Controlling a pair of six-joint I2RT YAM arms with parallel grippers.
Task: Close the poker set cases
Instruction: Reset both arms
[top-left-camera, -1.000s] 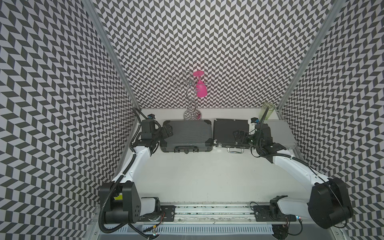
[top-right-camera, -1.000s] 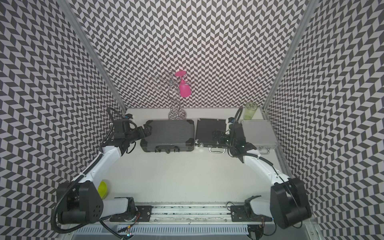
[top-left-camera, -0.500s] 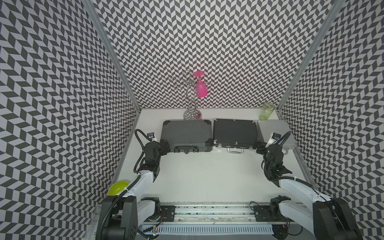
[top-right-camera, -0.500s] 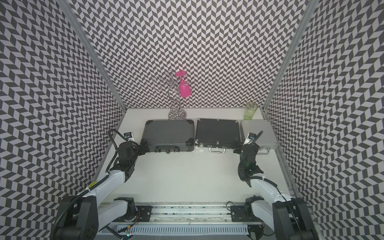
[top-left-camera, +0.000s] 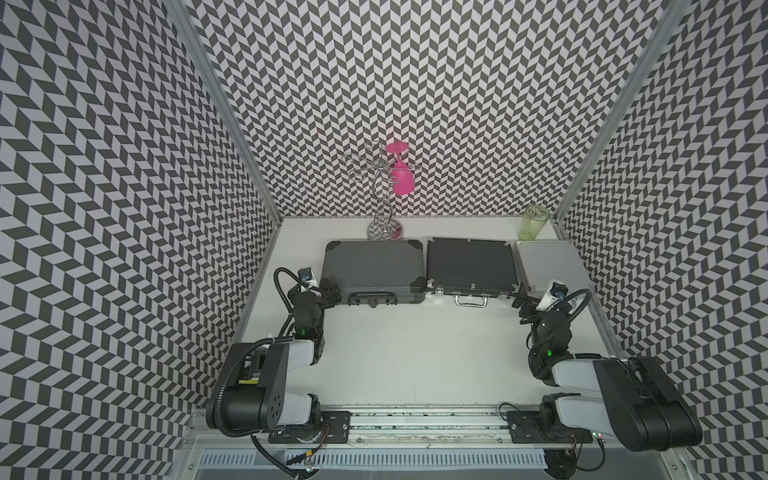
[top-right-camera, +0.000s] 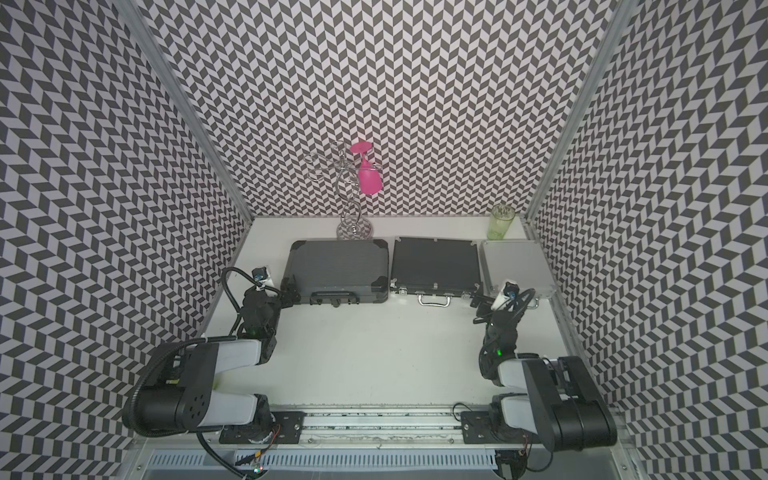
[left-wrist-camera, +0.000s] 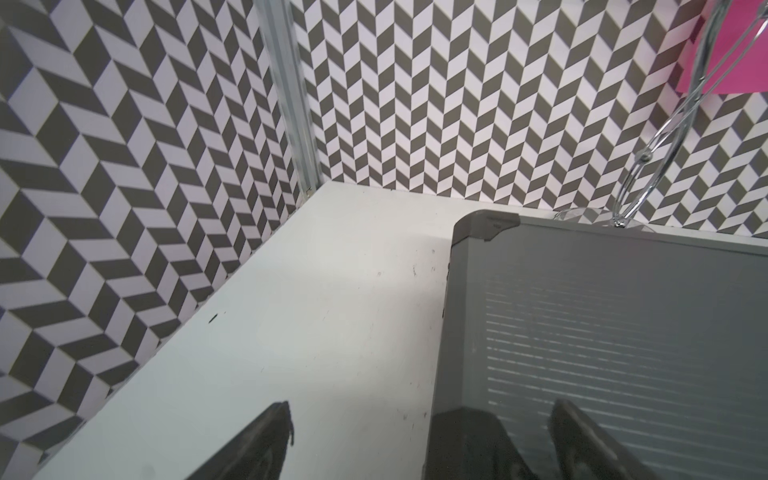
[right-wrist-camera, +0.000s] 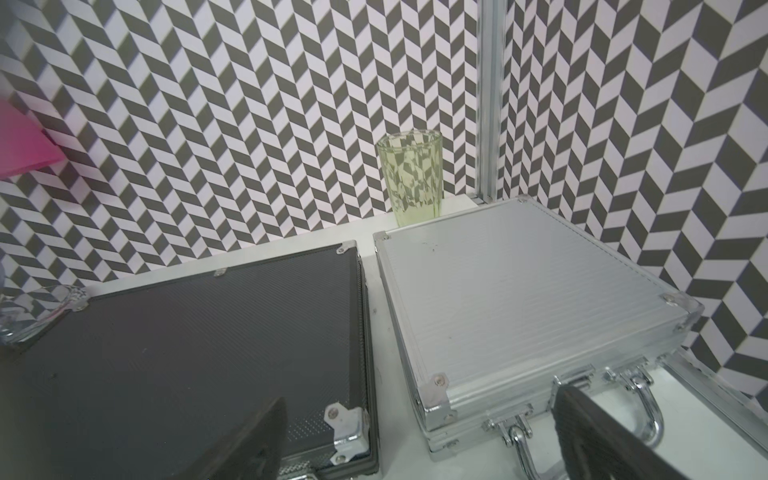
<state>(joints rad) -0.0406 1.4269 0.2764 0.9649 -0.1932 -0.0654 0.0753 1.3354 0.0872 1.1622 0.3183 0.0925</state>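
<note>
Left gripper (top-left-camera: 327, 291) stands with its jaws spread wide, and nothing sits between them but the front left corner of the large ribbed dark-grey case (top-left-camera: 374, 270). In the left wrist view one finger (left-wrist-camera: 262, 444) is over the white table (left-wrist-camera: 311, 311) and the other over the ribbed lid; whether either touches the case cannot be told. Taking the flat black case (top-left-camera: 469, 266) as the mark: the dark-grey case lies just to its left, close beside it, lid down flat, its black handle (top-left-camera: 372, 296) on the front edge. The small ribbed silver case (top-left-camera: 548, 266) lies just to the right of the black case, lid down as well; the right wrist view shows a narrow strip of table between them. The black case itself is shut, its silver handle (top-left-camera: 470, 300) lying on the table in front. Right gripper (top-left-camera: 524, 300) is at the black case's front right corner, jaws likewise wide apart and gripping nothing. In the right wrist view one finger (right-wrist-camera: 257, 440) hangs over that corner and the other in front of the silver case, beside its handle (right-wrist-camera: 652, 411). Behind and to the right of the black case, at the silver case's back edge, stands a pale green tumbler (top-left-camera: 534, 222). Behind and to its left stands a wire stand (top-left-camera: 383, 227) with a pink glass (top-left-camera: 403, 183) hung upside down
</note>
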